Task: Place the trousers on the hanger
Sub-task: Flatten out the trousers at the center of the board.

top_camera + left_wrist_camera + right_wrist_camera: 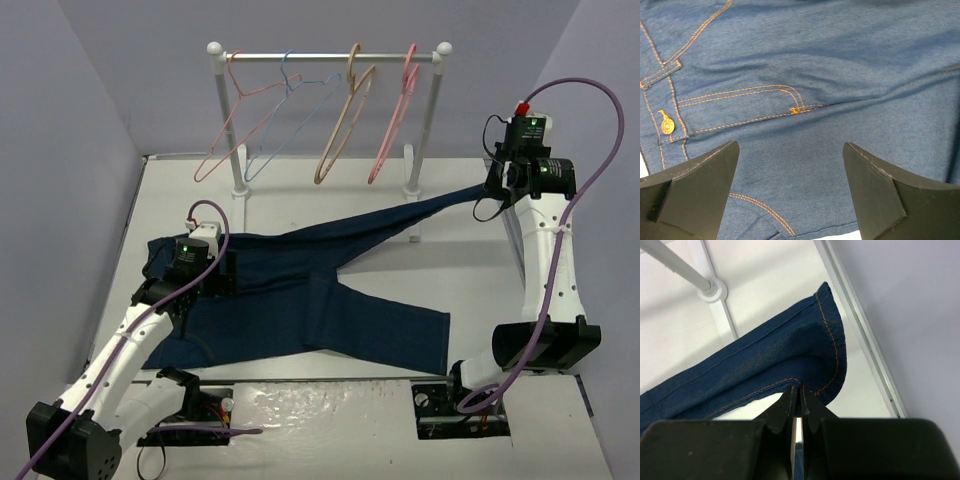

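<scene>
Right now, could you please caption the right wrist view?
Right gripper pinches the trousers at a leg hem near the rack foot.

White table (175,205) carries the spread navy trousers (300,300), with a white rack (238,140) standing behind

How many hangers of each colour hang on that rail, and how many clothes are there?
pink hangers: 2
light-blue hanger: 1
tan hanger: 1
trousers: 1
Total: 5
</scene>
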Controlling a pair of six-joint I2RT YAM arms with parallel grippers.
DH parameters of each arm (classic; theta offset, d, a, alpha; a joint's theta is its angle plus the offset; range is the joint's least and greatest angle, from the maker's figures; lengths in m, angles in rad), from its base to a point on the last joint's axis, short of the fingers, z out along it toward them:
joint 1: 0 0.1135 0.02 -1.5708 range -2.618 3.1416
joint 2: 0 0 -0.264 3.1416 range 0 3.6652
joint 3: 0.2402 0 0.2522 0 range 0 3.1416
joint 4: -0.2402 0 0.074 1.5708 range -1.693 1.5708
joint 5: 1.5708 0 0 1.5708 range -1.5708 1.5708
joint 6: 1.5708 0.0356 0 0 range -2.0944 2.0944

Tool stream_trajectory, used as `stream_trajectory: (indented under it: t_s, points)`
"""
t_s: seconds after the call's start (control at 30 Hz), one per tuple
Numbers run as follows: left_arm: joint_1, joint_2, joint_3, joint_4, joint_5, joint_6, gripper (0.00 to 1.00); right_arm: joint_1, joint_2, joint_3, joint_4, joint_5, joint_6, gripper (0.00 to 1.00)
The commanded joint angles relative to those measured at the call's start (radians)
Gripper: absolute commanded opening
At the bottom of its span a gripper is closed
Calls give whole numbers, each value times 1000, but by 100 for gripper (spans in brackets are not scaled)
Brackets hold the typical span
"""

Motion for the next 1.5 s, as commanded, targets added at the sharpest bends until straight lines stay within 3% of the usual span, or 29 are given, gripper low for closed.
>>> stream_trajectory:
  t_s: [0.0, 0.27, 0.37, 0.43, 0.57, 0.73, 0.8, 1.0, 1.2, 1.47]
  points:
    - [2, 12, 38, 40, 13, 18, 82, -31, 1, -26, 102, 3, -9, 0]
    - [4, -22, 33, 36, 36, 17, 82, -155, -70, -417, 161, 6, 108, 4]
    - [4, -37, 29, 34, 51, 6, 82, -179, -94, -436, 166, -26, 118, 30]
    - [4, -35, 29, 15, 58, -4, 82, -167, -134, -408, 179, -48, 128, 40]
    - [3, -12, 66, -21, 78, -51, 82, 12, -208, -420, 236, -50, 108, 55]
    - [2, 36, 94, 14, 135, -116, 82, 68, -285, -670, 429, -183, 214, 59]
    - [2, 67, 133, 3, 135, -105, 82, 68, -241, -710, 499, -184, 225, 62]
    - [5, 64, 178, -5, 103, -34, 82, 50, -53, -662, 548, -64, 292, 64]
    - [7, 0, 92, 29, 75, 9, 82, -45, 26, -692, 552, -22, 421, 64]
    - [6, -12, 43, 51, 29, 25, 82, -50, 174, -621, 575, 44, 386, 64]
